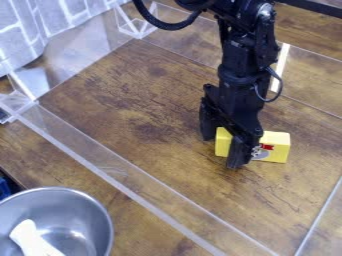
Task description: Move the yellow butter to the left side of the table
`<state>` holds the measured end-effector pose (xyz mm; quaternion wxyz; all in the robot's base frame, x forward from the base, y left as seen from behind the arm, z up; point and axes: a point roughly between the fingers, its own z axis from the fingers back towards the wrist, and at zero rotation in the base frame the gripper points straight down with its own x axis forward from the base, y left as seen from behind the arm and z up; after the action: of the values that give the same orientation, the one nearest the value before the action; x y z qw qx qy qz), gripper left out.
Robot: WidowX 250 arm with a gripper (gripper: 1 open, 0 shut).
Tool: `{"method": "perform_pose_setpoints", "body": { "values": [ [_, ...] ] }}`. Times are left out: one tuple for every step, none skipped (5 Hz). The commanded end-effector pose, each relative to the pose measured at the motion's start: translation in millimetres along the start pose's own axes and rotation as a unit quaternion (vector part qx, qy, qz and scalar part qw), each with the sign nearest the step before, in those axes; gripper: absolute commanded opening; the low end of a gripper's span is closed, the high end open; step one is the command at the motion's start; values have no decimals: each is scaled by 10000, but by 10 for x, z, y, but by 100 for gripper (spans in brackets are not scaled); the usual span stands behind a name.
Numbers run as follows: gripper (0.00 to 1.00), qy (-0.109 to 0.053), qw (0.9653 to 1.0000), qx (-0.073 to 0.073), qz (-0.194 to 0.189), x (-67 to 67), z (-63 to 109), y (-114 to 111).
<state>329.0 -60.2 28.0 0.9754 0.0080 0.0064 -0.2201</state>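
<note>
The yellow butter (266, 147) rests on the dark wood table (134, 100), right of its middle, with its red-and-white label facing the camera. My black gripper (226, 146) comes straight down over the box's left end. One finger stands on each side of it, and a strip of yellow shows between them. The fingers look spread and the box rests on the wood, so the gripper is open around it. The arm hides the left part of the box.
A round metal bowl (54, 228) with a white object inside sits at the front left, beyond a clear acrylic strip (120, 175). Clear panels and a brick-patterned cloth are at the far left. Another clear strip (314, 230) borders the right.
</note>
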Motion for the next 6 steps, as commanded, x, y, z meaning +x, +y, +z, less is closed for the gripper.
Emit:
{"method": "perform_pose_setpoints", "body": {
  "values": [
    [100, -282, 9996, -2, 78, 101, 70, 101],
    [0, -309, 9994, -43, 120, 112, 38, 121],
    [0, -314, 9993, -85, 162, 119, 7, 136],
    [0, -262, 9993, -140, 220, 93, 12, 107],
    [0, -207, 9992, -191, 288, 58, 29, 76],
    [0, -145, 9990, -239, 359, 21, 54, 43]
  ]
}}
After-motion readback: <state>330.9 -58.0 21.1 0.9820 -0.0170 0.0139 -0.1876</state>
